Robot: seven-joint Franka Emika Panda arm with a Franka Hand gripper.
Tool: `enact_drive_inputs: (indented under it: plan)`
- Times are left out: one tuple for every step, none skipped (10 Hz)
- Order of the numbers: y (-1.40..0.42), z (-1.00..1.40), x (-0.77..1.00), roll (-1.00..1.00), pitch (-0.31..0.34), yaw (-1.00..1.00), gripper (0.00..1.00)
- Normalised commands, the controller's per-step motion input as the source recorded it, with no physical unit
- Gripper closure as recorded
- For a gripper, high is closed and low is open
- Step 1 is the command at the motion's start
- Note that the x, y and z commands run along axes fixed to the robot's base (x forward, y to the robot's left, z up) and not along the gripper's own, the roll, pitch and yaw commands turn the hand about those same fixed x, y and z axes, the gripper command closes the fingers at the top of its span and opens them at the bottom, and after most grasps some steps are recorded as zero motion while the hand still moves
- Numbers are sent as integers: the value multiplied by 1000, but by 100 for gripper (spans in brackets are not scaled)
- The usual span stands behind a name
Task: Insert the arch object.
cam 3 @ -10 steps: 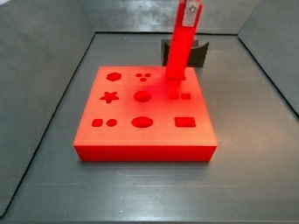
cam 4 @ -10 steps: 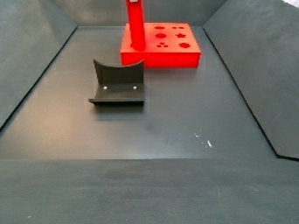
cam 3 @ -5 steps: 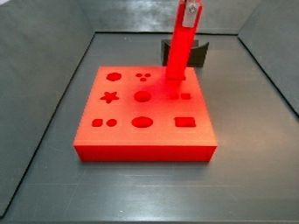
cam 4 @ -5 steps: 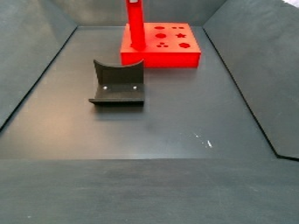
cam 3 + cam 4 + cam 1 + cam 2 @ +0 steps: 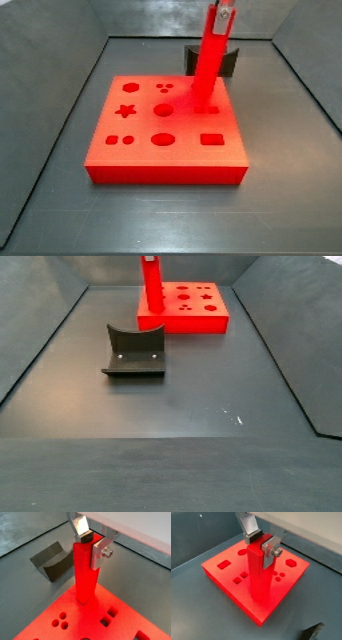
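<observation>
The hand (image 5: 91, 541) grasps the top of the arch object (image 5: 85, 572), its silver fingers (image 5: 268, 553) pressed against the bar's sides in both wrist views. The bar stands upright with its lower end on the red board (image 5: 134, 155), at the board's far right part in a side view. A dark grey block (image 5: 134, 351) sits on the table (image 5: 201, 396), apart from the board.

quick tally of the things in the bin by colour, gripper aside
Red: 2, the arch object held upright in the gripper over the board, and the board itself.
Dark grey: 1, the block with a curved notch on the floor, apart from the board.
Total: 3
</observation>
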Motion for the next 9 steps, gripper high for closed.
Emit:
enact_drive_inputs:
  plan:
    - [0, -351, 0, 0, -26, 0, 100]
    - [-31, -477, 0, 101, -66, 0, 100]
    - [-80, -591, 0, 114, -120, 0, 100]
    - [-97, -729, 0, 110, -163, 0, 100]
    - [-77, -806, 0, 99, -179, 0, 100]
    - [-80, -794, 0, 106, -169, 0, 100]
    - [-20, -614, 0, 66, -120, 0, 100]
    - [0, -163, 0, 0, 0, 0, 100]
    - [0, 0, 0, 0, 0, 0, 100]
